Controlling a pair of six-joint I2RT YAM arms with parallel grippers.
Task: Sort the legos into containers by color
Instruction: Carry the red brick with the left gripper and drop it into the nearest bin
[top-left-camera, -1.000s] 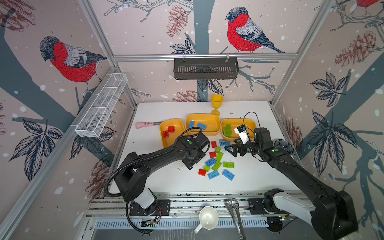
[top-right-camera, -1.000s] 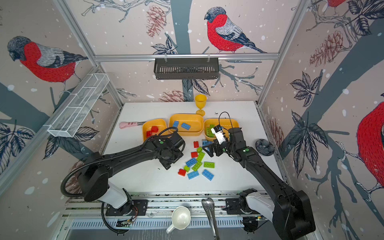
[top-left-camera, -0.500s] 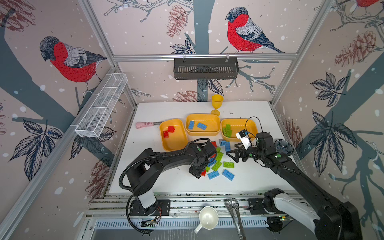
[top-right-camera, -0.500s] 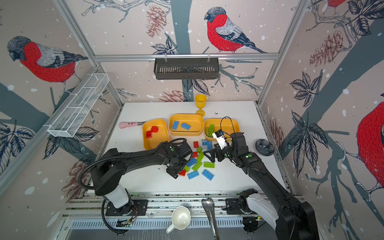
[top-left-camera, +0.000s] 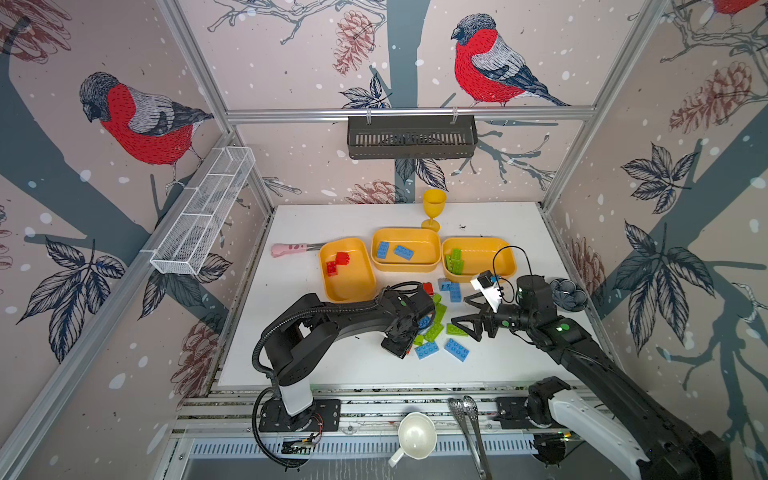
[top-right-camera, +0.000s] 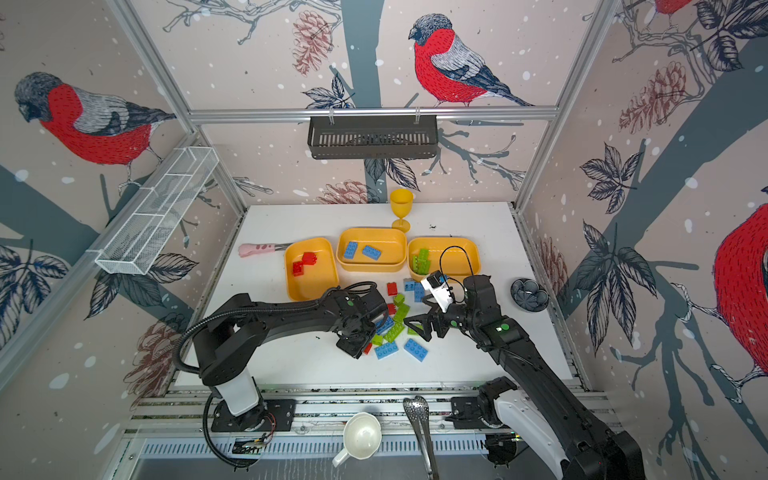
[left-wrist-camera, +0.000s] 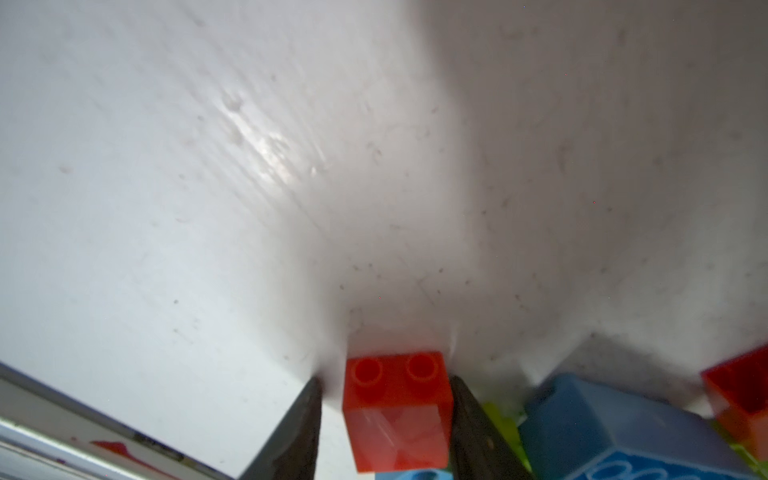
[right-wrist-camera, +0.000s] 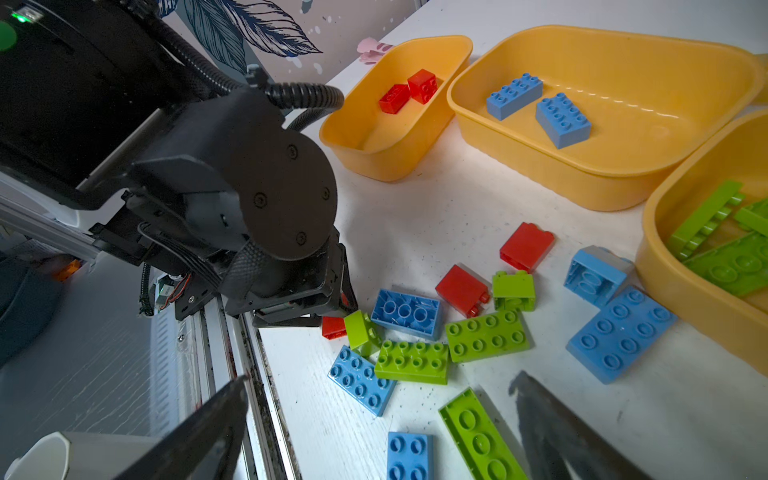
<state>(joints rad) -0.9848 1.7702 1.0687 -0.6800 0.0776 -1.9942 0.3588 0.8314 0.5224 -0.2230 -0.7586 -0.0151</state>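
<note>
We find the left arm low across the white table (top-left-camera: 299, 232), the left gripper (left-wrist-camera: 385, 380) tipped down at the near-left edge of the loose pile of bricks (top-left-camera: 432, 332). Its fingers (left-wrist-camera: 469, 415) bracket a small red studded plastic brick (left-wrist-camera: 397, 411) lying there, one touching it, a slit beside the other. The right gripper (top-left-camera: 463, 311) hovers wide open and empty over the pile's right side. We count three shallow yellow-orange plastic trays (top-left-camera: 353, 286) farther back: two red bricks (top-left-camera: 337, 264) left, two blue bricks (top-left-camera: 382, 249) middle, overlapping green bricks (top-left-camera: 455, 261) right. Loose: three red, five blue, five green.
</note>
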